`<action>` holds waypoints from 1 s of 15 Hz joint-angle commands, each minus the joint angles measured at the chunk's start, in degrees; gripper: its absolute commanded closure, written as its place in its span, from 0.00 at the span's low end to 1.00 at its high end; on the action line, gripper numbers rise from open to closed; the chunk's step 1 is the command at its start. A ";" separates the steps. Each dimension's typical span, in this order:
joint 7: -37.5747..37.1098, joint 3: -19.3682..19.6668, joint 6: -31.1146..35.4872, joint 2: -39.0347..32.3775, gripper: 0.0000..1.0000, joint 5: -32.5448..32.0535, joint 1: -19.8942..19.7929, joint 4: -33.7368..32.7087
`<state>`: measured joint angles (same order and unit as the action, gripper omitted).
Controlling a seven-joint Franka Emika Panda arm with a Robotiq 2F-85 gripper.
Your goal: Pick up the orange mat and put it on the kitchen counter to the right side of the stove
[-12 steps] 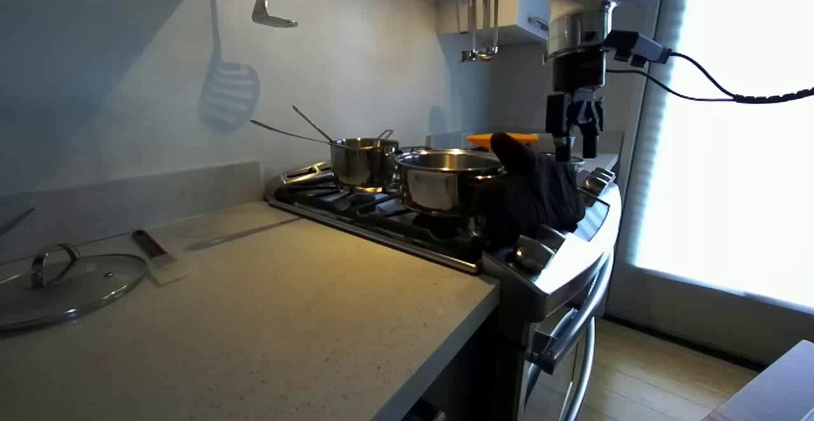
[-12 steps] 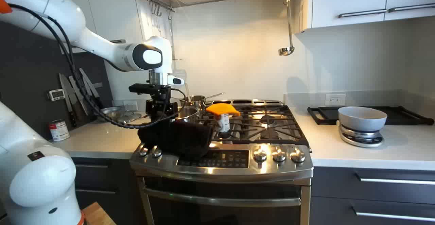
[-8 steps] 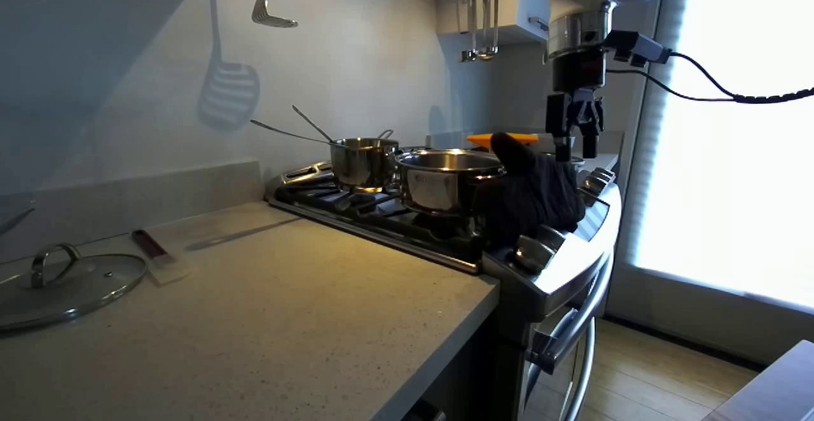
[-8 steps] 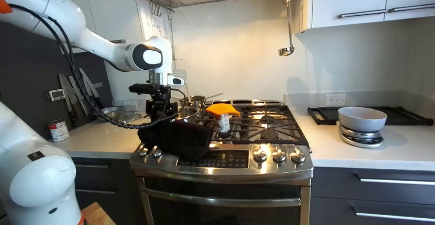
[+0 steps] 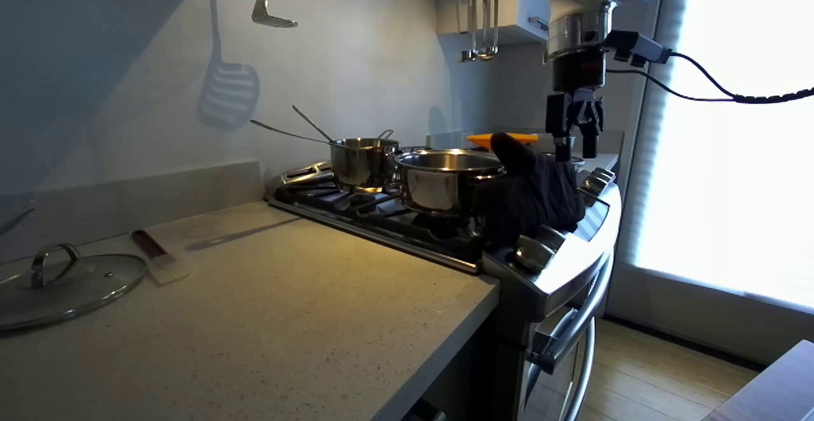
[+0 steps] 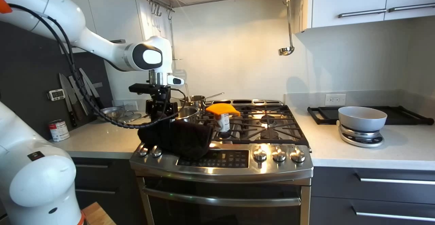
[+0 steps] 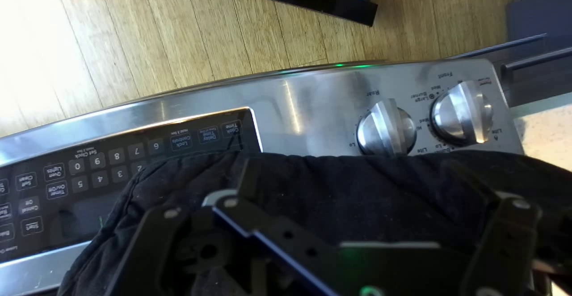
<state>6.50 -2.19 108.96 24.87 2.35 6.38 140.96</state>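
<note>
The orange mat (image 6: 222,109) lies draped over the top of a standing can (image 6: 223,123) on the stove (image 6: 221,172). It also shows in an exterior view (image 5: 486,140), partly hidden behind a dark mitt. My gripper (image 5: 577,151) points down above the dark mitt (image 5: 531,198) at the stove's front left. In the wrist view the gripper (image 7: 357,175) has its fingers wide apart over the mitt (image 7: 313,188), with nothing seen held between them. The gripper (image 6: 161,113) is left of the orange mat and apart from it. The mat is out of the wrist view.
Pots (image 5: 448,179) with handles stand on the stove's left burners. Right of the stove, the counter (image 6: 333,153) holds a white bowl (image 6: 362,119) on a scale (image 6: 362,140) and a black tray (image 6: 401,114). A ladle (image 6: 286,51) hangs above. A glass lid (image 5: 76,287) lies on the left counter.
</note>
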 commanded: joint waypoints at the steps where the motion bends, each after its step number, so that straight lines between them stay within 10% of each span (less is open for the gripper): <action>1: 0.07 -0.25 -0.10 -0.01 0.00 0.10 -0.27 -0.08; 15: 0.84 1.70 1.06 -1.45 0.00 2.47 -0.93 -6.62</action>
<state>6.57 -1.63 109.45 24.65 3.02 6.26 138.43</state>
